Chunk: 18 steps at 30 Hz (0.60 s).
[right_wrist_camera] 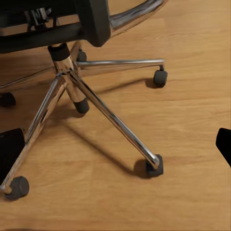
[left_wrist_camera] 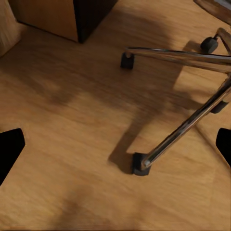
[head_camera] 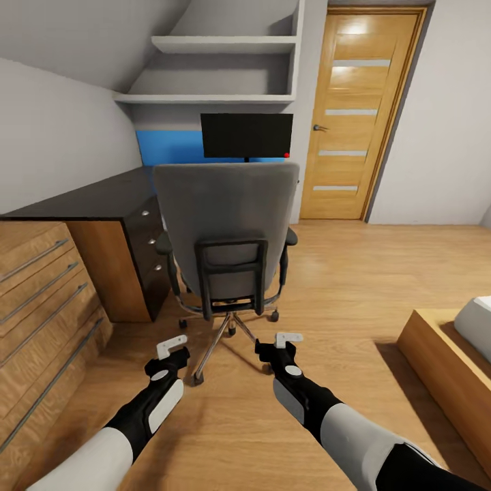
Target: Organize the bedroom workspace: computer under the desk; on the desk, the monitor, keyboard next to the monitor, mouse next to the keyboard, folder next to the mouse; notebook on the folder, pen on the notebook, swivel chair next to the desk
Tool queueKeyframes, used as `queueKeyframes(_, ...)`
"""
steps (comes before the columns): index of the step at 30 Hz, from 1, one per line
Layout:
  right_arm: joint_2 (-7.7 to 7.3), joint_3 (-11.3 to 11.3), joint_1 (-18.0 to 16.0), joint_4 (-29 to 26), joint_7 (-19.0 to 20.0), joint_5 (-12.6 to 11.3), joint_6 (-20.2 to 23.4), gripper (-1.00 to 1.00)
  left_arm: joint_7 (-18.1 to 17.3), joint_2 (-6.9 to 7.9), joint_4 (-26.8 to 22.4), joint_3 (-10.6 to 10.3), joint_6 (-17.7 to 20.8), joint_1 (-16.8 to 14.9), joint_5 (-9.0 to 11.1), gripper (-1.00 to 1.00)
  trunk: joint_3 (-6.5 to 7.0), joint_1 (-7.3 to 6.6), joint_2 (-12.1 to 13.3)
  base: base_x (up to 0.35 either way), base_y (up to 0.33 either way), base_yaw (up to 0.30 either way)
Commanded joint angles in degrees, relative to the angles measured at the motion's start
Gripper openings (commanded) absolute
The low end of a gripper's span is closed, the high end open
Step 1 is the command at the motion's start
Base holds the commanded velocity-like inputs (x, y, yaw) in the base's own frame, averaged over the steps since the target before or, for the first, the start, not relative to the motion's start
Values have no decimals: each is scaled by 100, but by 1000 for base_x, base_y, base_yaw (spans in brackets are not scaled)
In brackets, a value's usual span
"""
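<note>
The grey swivel chair point(head_camera: 225, 218) stands in front of me with its tall back toward me, hiding its seat, so the folder is hidden. Behind it the monitor point(head_camera: 247, 135), black screen with a small red light, stands on the black-topped desk point(head_camera: 95, 198). The keyboard, mouse, notebook, pen and computer are out of view. My left gripper point(head_camera: 172, 346) and right gripper point(head_camera: 288, 339) hang low over the floor just short of the chair's chrome base point(right_wrist_camera: 96, 103), both open and holding nothing. A chrome leg point(left_wrist_camera: 183, 127) crosses the left wrist view.
A light wooden drawer chest point(head_camera: 41, 307) fills the near left, beside the desk's black drawer unit point(head_camera: 150, 242). A wooden bed frame point(head_camera: 443, 361) sits at the right. A closed wooden door point(head_camera: 358, 112) is at the back right, with open wood floor in front of it.
</note>
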Motion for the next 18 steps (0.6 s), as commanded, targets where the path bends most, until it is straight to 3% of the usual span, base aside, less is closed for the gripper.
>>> queueKeyframes(1, -4, 48, -6, 0, -33, -56, -32, 100, 40, 0, -3, -37, -5, -6, 32, 100, -7, -1, -2, 0, -3, 255)
queueKeyframes(6, -6, 50, -6, 5, -33, -38, -37, 100, 37, -27, -3, -50, -6, -4, 30, 100, -18, -1, -2, 0, -1, 240)
queueKeyframes(12, -6, 86, -6, 7, -33, 8, -39, 100, 39, -86, 5, -81, -2, -3, 29, 100, -23, -1, -2, 0, 0, 99)
queueKeyframes(18, -18, 125, -6, 15, -33, 193, -39, 100, 63, -227, 99, -526, -1, -4, 26, 100, -24, -1, -2, 82, -77, 21)
